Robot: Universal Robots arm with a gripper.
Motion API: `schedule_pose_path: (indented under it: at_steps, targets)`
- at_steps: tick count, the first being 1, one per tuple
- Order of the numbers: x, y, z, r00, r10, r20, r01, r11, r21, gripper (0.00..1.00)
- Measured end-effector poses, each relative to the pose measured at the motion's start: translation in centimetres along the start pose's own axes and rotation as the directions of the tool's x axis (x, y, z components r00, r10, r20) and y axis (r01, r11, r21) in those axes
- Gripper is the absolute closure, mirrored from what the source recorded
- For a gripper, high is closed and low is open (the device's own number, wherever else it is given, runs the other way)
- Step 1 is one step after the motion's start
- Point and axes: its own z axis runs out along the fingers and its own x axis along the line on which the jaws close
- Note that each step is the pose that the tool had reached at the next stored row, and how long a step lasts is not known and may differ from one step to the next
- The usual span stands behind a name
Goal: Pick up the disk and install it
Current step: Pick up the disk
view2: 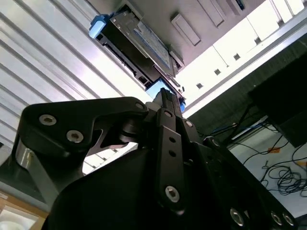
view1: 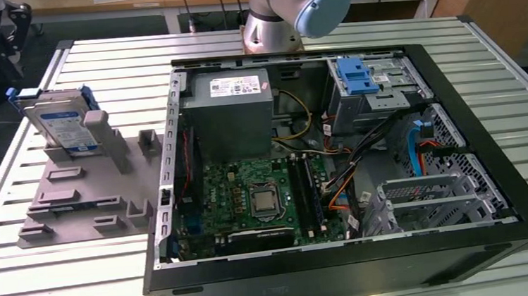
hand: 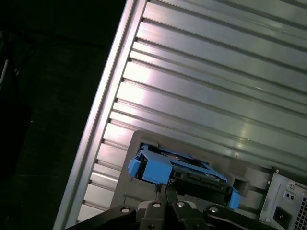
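Note:
The disk (view1: 62, 125) stands on edge in a grey holder (view1: 79, 198) on the slatted table, at the exterior view's left. It is silver with a blue-and-white label and a blue frame. My gripper (view1: 0, 63) hangs just beyond the disk, by the table's edge at the exterior view's left. In both wrist views the thin black fingertips (hand: 161, 189) lie pressed together with nothing between them, and they point at the blue end of the disk (hand: 182, 170). In the second wrist view the gripper (view2: 165, 96) ends a short gap from the disk (view2: 139, 40).
An open black computer case (view1: 492, 172) lies at the exterior view's right. Inside it are a grey metal box (view1: 233, 111), a green motherboard (view1: 249, 198) and a silver cage with a blue latch (view1: 363, 83). The table's edge (hand: 103, 124) runs close beside the holder.

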Motion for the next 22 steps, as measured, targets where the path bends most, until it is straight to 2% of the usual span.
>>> schedule_pose_path:
  at_steps: [2, 5, 10, 13, 17, 22]
  targets:
    - [0.00, 0.00, 0.01, 0.9993, -0.037, -0.0008, 0.037, 0.9993, -0.0003, 0.89]
    - [0.00, 0.00, 0.03, 0.9959, -0.091, -0.0021, 0.091, 0.9959, -0.0007, 0.89]
    - [0.00, 0.00, 0.06, 0.9835, -0.181, -0.0041, 0.181, 0.9835, -0.0015, 0.89]
    - [0.00, 0.00, 0.08, 0.9731, -0.230, -0.0052, 0.230, 0.9731, -0.0020, 0.89]
    - [0.00, 0.00, 0.11, 0.9563, -0.292, -0.0063, 0.292, 0.9563, -0.0028, 0.89]
    - [0.00, -0.01, 0.16, 0.9320, -0.362, -0.0078, 0.362, 0.9320, -0.0032, 0.89]
